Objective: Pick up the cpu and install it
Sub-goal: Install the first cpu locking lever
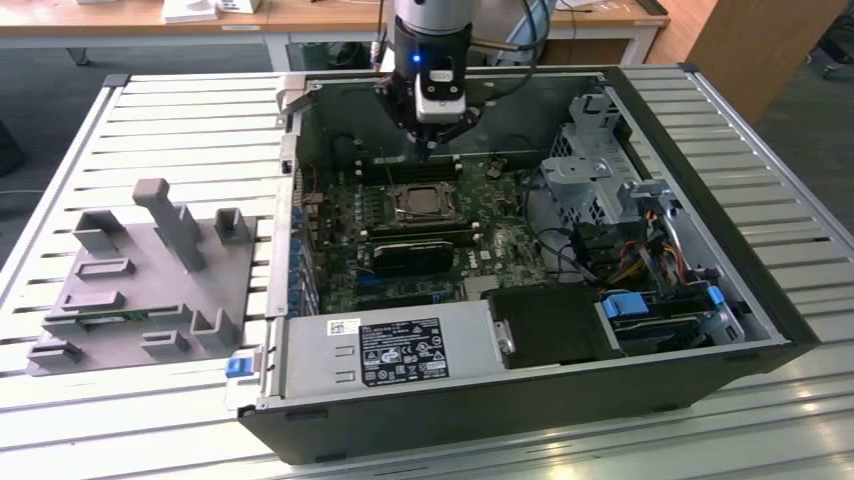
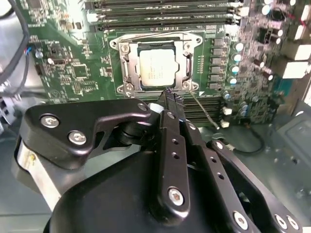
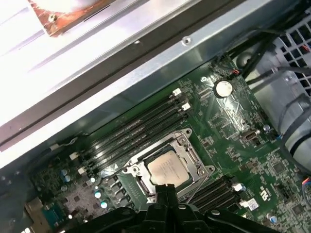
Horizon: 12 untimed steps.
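Gripper: my black metal gripper (image 1: 424, 150) hangs over the far end of the open case, in the upper middle of the exterior view, just above the board and beyond the socket.
Fingers: from what I see in the second wrist view, the black perforated fingers (image 2: 173, 141) are pressed together with nothing between them; their tips sit just short of the socket's edge.
Cpu: the small flat square cpu with a silvery-grey metal top (image 2: 157, 68) lies flat inside the metal socket frame (image 2: 127, 73), already seated on the board. In the first wrist view I see the same chip (image 3: 168, 170) in the lower middle of the frame, right above the fingertips (image 3: 165, 191). In the exterior view it (image 1: 424, 203) is at the centre of the picture, below the gripper.
Motherboard: the green circuit board (image 2: 73, 63) carries long black memory slots (image 3: 131, 136) running alongside the socket, plus a round silver coin battery (image 3: 223, 88) at the upper right of the first wrist view.
Computer case: the black and grey desktop tower (image 1: 747, 300) lies on its side with the side panel off, a labelled grey power supply box (image 1: 387, 350) along its near edge.
Fixture: a grey plastic fixture plate with upright blocks (image 1: 147, 280) sits at the exterior view's left, right beside the case.
Tabletop: the silvery slatted metal tabletop (image 1: 187, 130) carries both the case and the fixture.
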Tool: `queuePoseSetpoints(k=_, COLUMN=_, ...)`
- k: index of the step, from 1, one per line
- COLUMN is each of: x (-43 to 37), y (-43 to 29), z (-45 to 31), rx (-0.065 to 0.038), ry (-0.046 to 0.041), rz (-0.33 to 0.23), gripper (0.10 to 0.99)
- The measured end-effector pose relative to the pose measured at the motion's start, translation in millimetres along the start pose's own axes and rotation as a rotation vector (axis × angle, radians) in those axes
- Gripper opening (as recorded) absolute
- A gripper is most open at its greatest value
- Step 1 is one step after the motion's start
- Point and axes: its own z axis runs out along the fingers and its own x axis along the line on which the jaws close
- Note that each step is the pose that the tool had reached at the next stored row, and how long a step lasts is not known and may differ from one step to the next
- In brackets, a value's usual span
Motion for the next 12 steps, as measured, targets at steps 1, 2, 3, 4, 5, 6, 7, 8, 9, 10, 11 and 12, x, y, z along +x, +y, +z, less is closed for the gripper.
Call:
queuePoseSetpoints(k=1, x=0.0, y=0.0, z=0.1, rx=0.000, ry=0.0003, rz=-0.014, gripper=0.106)
queuePoseSetpoints(k=2, x=0.0, y=0.0, z=0.1, rx=0.001, ry=0.0006, rz=-0.030, gripper=0.106)
queuePoseSetpoints(k=3, x=0.0, y=0.0, z=0.2, rx=0.001, ry=0.0010, rz=-0.048, gripper=0.106)
queuePoseSetpoints(k=4, x=0.0, y=0.0, z=0.3, rx=0.002, ry=0.0014, rz=-0.066, gripper=0.106)
queuePoseSetpoints(k=5, x=0.0, y=0.0, z=0.5, rx=0.002, ry=0.0018, rz=-0.084, gripper=0.106)
queuePoseSetpoints(k=6, x=0.0, y=0.0, z=0.7, rx=0.002, ry=0.0022, rz=-0.102, gripper=0.106)
queuePoseSetpoints(k=7, x=0.0, y=0.0, z=0.9, rx=0.003, ry=0.0025, rz=-0.120, gripper=0.106)
queuePoseSetpoints(k=8, x=0.0, y=0.0, z=1.1, rx=0.003, ry=0.0029, rz=-0.138, gripper=0.106)
queuePoseSetpoints(k=9, x=0.0, y=0.0, z=1.4, rx=0.004, ry=0.0033, rz=-0.156, gripper=0.106)
queuePoseSetpoints(k=10, x=0.0, y=0.0, z=1.8, rx=0.004, ry=0.0037, rz=-0.175, gripper=0.106)
queuePoseSetpoints(k=11, x=-0.1, y=-0.1, z=2.1, rx=0.005, ry=0.0041, rz=-0.194, gripper=0.106)
queuePoseSetpoints(k=12, x=-0.1, y=-0.1, z=2.4, rx=0.005, ry=0.0044, rz=-0.211, gripper=0.106)
